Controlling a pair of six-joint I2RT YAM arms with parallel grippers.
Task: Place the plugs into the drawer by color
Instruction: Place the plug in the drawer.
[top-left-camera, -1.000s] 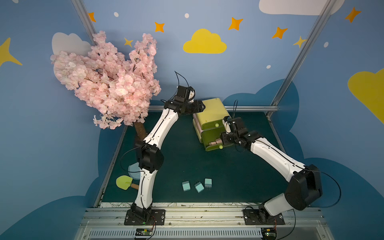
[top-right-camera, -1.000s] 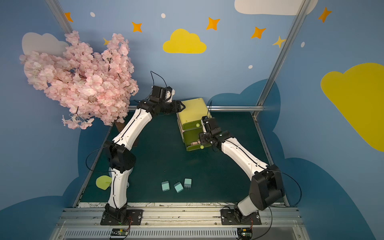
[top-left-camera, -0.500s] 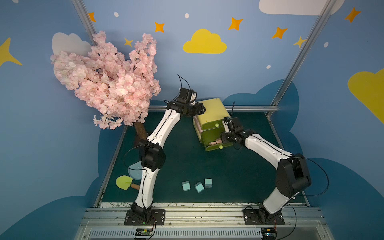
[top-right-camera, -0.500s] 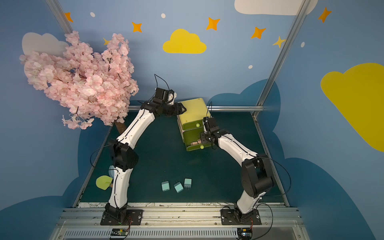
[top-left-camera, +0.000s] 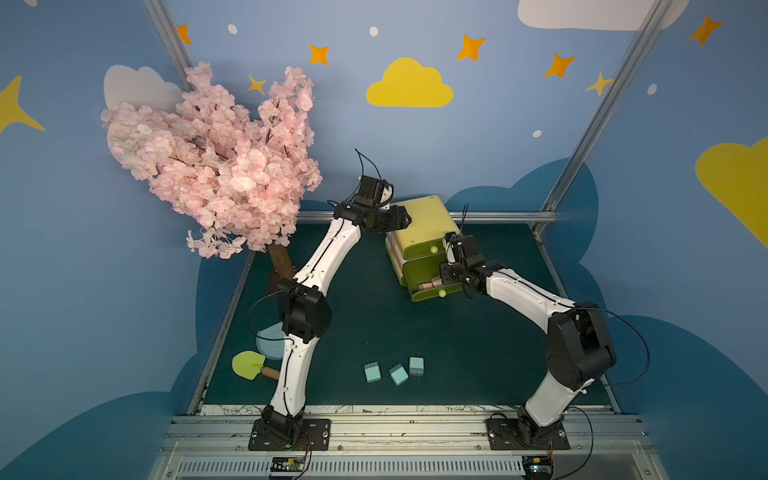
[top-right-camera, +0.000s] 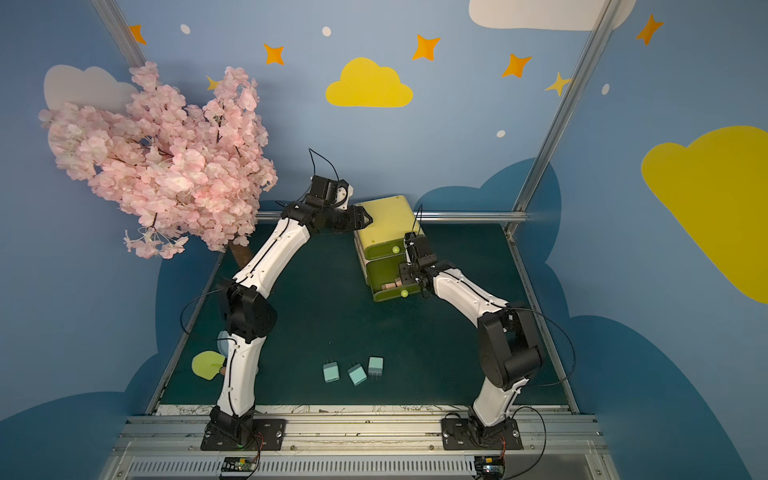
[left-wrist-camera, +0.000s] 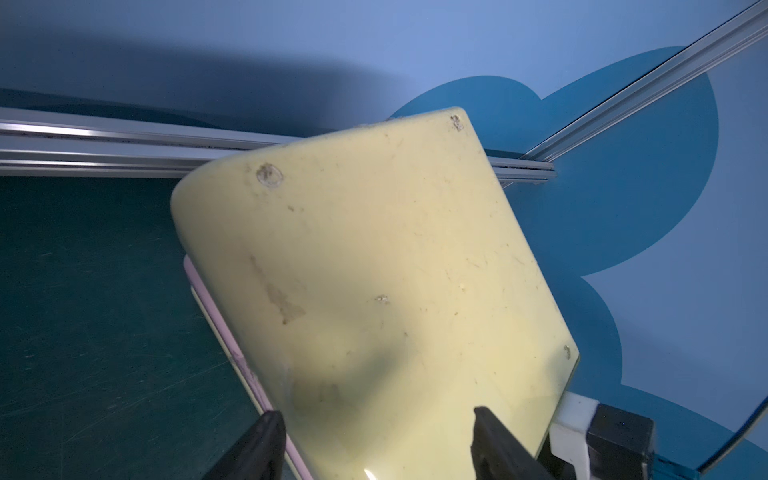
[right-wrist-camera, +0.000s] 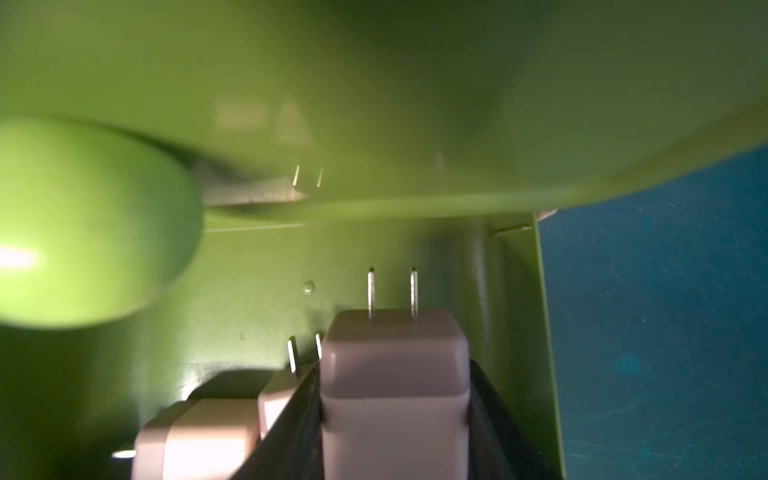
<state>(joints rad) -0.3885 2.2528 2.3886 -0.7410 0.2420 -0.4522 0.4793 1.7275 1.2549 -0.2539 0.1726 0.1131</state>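
Observation:
The drawer cabinet (top-left-camera: 419, 224) (top-right-camera: 384, 220) stands at the back of the mat, yellow-green, with its bottom drawer (top-left-camera: 432, 294) pulled out. Peach-pink plugs (top-left-camera: 432, 284) lie in it. My right gripper (top-left-camera: 452, 272) (top-right-camera: 409, 276) (right-wrist-camera: 395, 399) reaches into that drawer, shut on a peach-pink plug (right-wrist-camera: 395, 345) with its prongs pointing inward. Two more pink plugs (right-wrist-camera: 199, 436) lie beside it. My left gripper (top-left-camera: 405, 220) (top-right-camera: 365, 218) (left-wrist-camera: 378, 419) is open over the near corner of the cabinet's pale top (left-wrist-camera: 374, 249). Three light blue plugs (top-left-camera: 372, 371) (top-right-camera: 331, 371) lie near the front edge.
A pink blossom tree (top-left-camera: 216, 166) fills the back left, its trunk (top-left-camera: 280, 257) by the mat's edge. A yellow-green spatula (top-left-camera: 249, 365) and a pale blue disc (top-left-camera: 268, 343) lie at the front left, behind my left arm. A metal rail (top-left-camera: 498, 216) runs along the back.
My right arm's elbow has swung inward and its gripper has edged further into the bottom drawer with the pink plug. The left gripper has shifted slightly onto the cabinet's top.

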